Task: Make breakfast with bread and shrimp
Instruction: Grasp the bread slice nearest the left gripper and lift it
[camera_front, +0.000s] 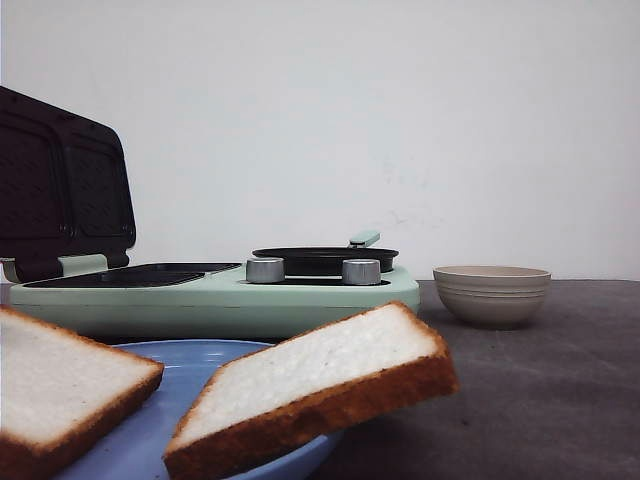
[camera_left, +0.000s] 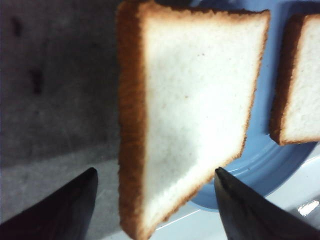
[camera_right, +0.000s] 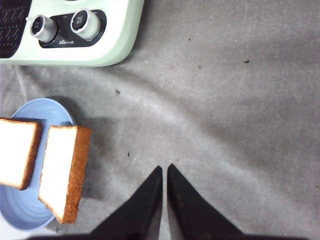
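Two bread slices lie on a blue plate (camera_front: 185, 385). The right slice (camera_front: 320, 385) is tilted and overhangs the plate's rim; the left slice (camera_front: 60, 390) lies beside it. My left gripper (camera_left: 155, 170) is open, its fingers on either side of the left slice and apart from it; the second slice (camera_left: 305, 80) is next to it. My right gripper (camera_right: 165, 167) is shut and empty over the bare grey table, to the side of the tilted slice (camera_right: 60, 170) and the plate (camera_right: 40, 107). No shrimp is in view. Neither gripper shows in the front view.
A mint-green breakfast maker (camera_front: 220, 295) stands behind the plate, its dark lid (camera_front: 60, 185) raised, with a black pan (camera_front: 325, 258) and two silver knobs (camera_front: 265, 270). Its knobs also show in the right wrist view (camera_right: 85, 23). A beige ribbed bowl (camera_front: 492, 293) stands at the right, its inside hidden.
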